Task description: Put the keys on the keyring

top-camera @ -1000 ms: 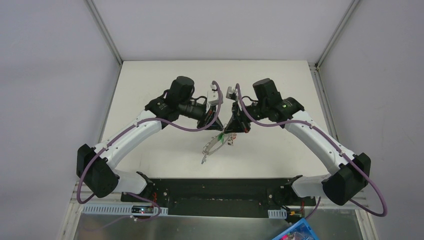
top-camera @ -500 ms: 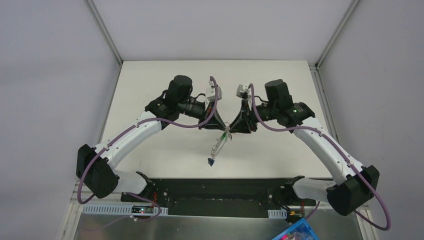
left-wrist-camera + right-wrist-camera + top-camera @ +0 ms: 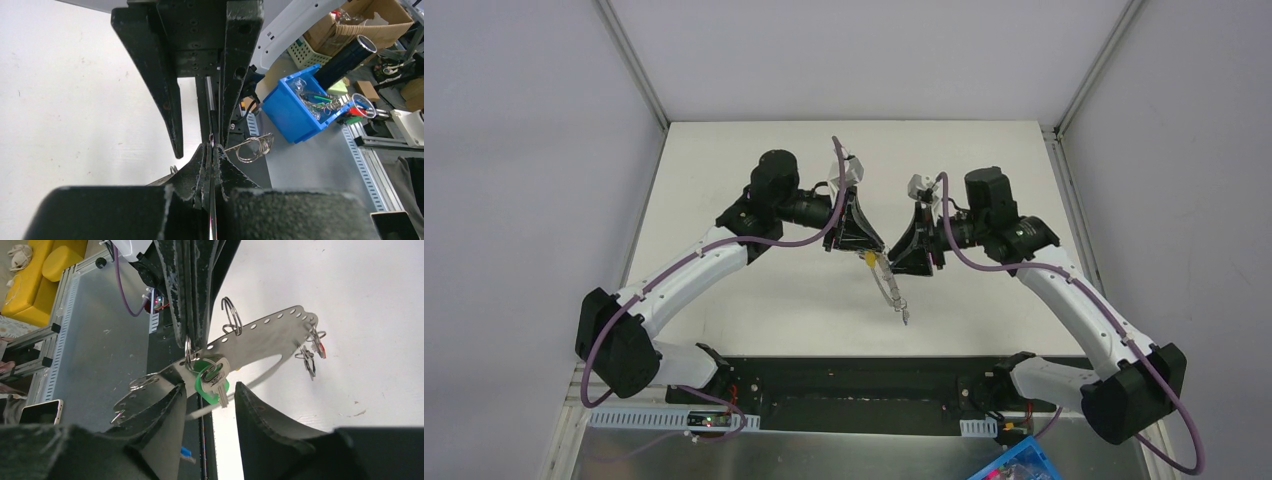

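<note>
Threading step: left jaws are clamping split ring on perforated steel keyring plate (image 3: 260, 335); right jaws, apart, are bracketing green-headed key (image 3: 210, 385); precise pinch probably next.

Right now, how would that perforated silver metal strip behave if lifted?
The perforated silver metal strip looks stiff, holding its curve. Hanging from the left gripper alone, it likely swings. Its green-headed key would probably dangle.

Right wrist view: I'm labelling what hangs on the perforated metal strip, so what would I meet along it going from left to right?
Along the metal strip: small ring → green key → upright split ring → ring cluster with a red bit.
</note>
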Robot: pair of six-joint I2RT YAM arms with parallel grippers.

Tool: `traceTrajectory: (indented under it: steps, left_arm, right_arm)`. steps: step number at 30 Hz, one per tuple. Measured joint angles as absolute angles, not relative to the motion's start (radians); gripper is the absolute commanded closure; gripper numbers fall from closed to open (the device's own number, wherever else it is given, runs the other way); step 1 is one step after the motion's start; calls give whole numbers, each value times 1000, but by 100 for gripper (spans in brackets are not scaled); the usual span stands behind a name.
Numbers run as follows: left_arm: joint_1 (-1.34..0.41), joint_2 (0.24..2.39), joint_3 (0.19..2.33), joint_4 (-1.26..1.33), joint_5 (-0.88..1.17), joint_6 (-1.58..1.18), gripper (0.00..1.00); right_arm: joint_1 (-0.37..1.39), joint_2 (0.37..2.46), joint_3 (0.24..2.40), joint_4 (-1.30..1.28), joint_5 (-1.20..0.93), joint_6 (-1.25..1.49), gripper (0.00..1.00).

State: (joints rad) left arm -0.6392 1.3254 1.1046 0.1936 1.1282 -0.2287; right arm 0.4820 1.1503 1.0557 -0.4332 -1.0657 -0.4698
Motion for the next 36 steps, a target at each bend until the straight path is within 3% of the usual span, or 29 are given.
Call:
traceTrajectory:
  steps: [11, 18, 23, 36]
  left_arm:
    - [-639, 1330, 1089, 333, 1136, -338, 100]
    - [-626, 1344, 1077, 388, 1136, -387, 100]
    - [-614, 1344, 1069, 407, 1135, -404, 100]
    - [-613, 1342, 1065, 290, 1132, -294, 100]
  right_arm:
    - [496, 1197, 1052, -373, -1100, -429, 59]
    - [505, 1206, 1052, -362, -1110, -412, 87]
    - [505, 1205, 1052, -363, -1107, -413, 99]
    - [493, 1181, 1058, -426, -1077, -450, 100]
